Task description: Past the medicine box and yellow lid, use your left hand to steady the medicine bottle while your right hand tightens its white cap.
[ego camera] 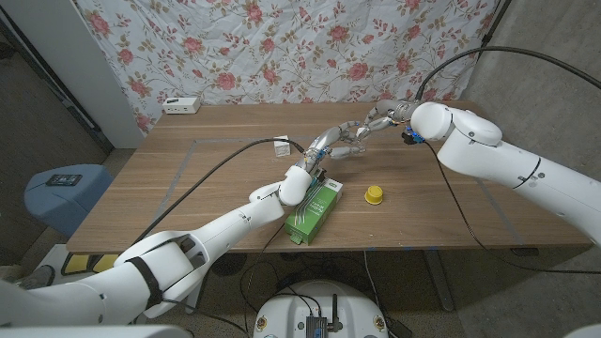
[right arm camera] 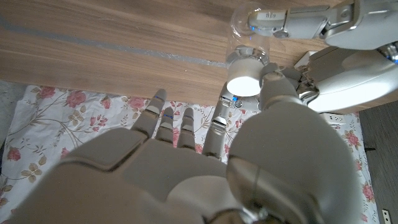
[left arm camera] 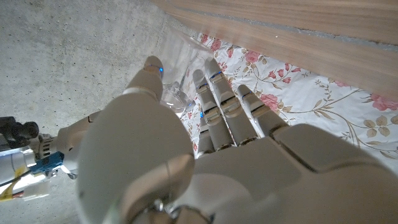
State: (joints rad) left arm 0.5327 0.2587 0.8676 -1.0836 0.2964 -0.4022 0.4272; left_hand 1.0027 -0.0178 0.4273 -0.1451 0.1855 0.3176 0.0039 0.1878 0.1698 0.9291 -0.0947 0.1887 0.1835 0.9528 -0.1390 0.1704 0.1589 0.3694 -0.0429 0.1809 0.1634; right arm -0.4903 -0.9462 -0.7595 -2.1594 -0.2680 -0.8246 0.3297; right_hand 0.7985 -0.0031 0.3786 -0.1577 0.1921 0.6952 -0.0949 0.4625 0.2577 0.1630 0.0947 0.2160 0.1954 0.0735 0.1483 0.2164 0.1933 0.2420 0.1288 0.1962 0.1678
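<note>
A clear medicine bottle [right arm camera: 250, 25] with a white cap [right arm camera: 244, 78] is held past the middle of the table, its cap turned toward my right hand. My left hand [ego camera: 324, 145] grips the bottle's [left arm camera: 176, 94] clear body between thumb and fingers. My right hand [ego camera: 371, 122] reaches in from the right, and its thumb and a fingertip [right arm camera: 268, 73] touch the cap's sides. In the head view the bottle [ego camera: 347, 147] sits between the two hands. The green medicine box [ego camera: 313, 211] and the yellow lid [ego camera: 374, 194] lie nearer the front edge.
A small white box [ego camera: 282, 147] stands just left of my left hand. A white device [ego camera: 181, 104] sits at the table's [ego camera: 188, 188] back left edge. A flowered cloth hangs behind the table. A blue stool [ego camera: 64, 188] stands off to the left.
</note>
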